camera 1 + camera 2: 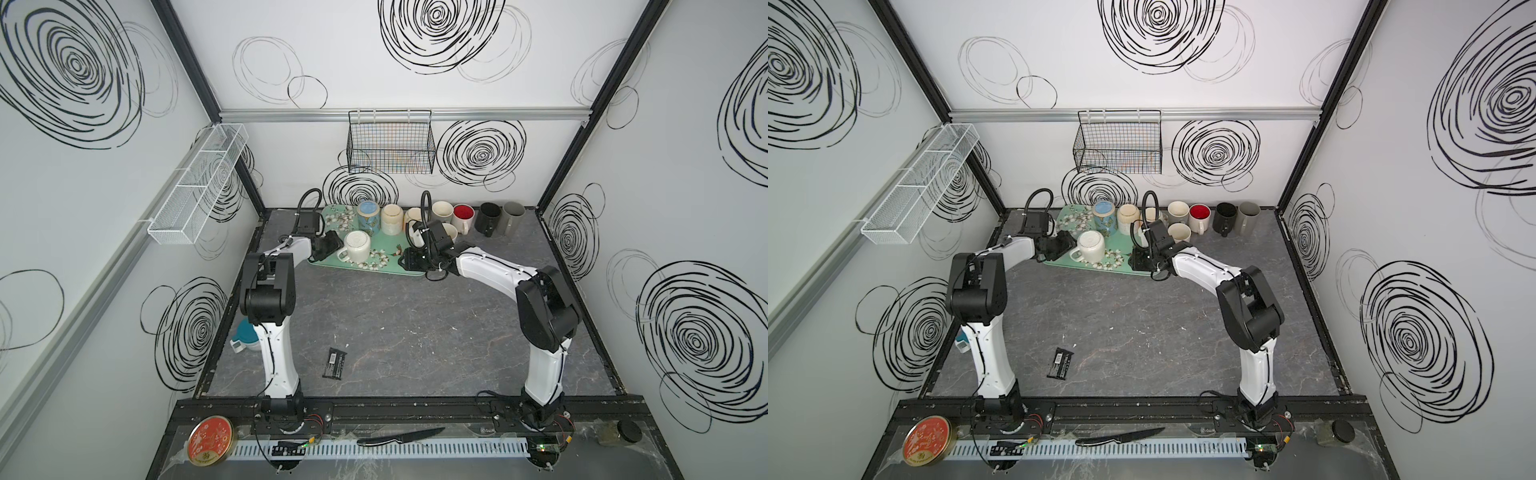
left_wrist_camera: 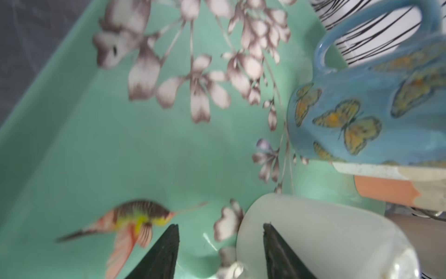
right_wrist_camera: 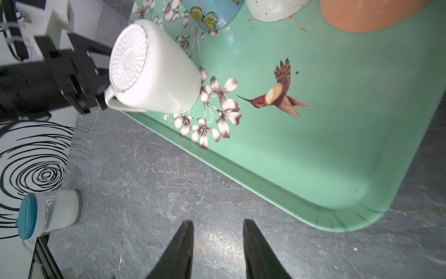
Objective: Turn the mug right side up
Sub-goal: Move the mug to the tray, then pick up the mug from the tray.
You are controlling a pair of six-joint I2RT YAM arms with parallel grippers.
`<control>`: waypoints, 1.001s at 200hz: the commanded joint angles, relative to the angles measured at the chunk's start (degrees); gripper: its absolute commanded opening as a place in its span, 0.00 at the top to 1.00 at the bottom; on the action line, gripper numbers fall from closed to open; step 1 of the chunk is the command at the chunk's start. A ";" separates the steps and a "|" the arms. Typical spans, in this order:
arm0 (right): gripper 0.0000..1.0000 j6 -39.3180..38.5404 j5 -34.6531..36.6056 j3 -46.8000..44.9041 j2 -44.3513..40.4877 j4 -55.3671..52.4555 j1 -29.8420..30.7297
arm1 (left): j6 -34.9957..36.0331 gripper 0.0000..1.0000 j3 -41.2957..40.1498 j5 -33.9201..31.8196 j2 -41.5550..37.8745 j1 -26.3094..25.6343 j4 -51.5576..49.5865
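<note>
The white mug [image 1: 357, 246] stands base up on the green floral tray [image 1: 390, 261], at the tray's left end with its rim down and its handle turned toward the left arm, which is probably why that arm has this step. The left gripper [image 2: 220, 225] sits low beside the mug's handle side. Its jaws are about half open, one finger over bare tray and the other against the white wall. Nothing looks clamped, though the wrist view is too blurred to rule out a touch. A low side approach suits gripping the wall or handle and rolling the mug over. The blue butterfly mug [image 2: 362, 116] stands near, so the swing wants room. The right gripper [image 3: 217, 221] hangs over the bare counter [image 3: 144, 181] just off the tray's near edge, jaws partly apart and empty. I judge it is waiting there clear of the turn.
</note>
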 commanded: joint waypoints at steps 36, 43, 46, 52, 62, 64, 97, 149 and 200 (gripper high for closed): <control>0.60 0.15 -2.23 8.48 5.87 -5.05 1.96 | -0.09 0.40 -6.76 -1.87 -8.61 -6.69 4.59; 0.60 0.06 -2.13 8.45 5.75 -5.30 2.04 | 0.74 0.40 -6.64 -3.26 -9.31 -6.96 3.73; 0.60 0.05 -2.12 8.29 5.52 -5.29 2.04 | 1.09 0.40 -6.58 -3.76 -9.61 -7.05 3.39; 0.61 0.05 -1.89 7.84 5.12 -5.25 2.04 | 1.68 0.40 -6.45 -4.64 -10.23 -7.20 2.65; 0.60 0.09 -1.38 6.31 4.12 -4.75 2.04 | 2.83 0.40 -6.08 -6.26 -11.23 -7.44 1.36; 0.60 0.11 -1.35 6.03 3.89 -4.62 2.04 | 3.07 0.40 -6.04 -6.64 -11.42 -7.59 1.01; 0.60 0.83 -0.13 0.62 0.96 -2.51 1.97 | 7.95 0.39 -4.73 -15.18 -15.09 -11.68 -3.86; 0.60 1.26 0.12 -1.19 0.20 -2.19 1.87 | 11.03 0.36 -4.31 -21.56 -14.72 -23.45 -5.50; 0.60 0.87 0.79 -1.24 -0.08 -3.06 1.91 | 10.51 0.37 -1.76 -24.05 -10.54 -25.30 -8.06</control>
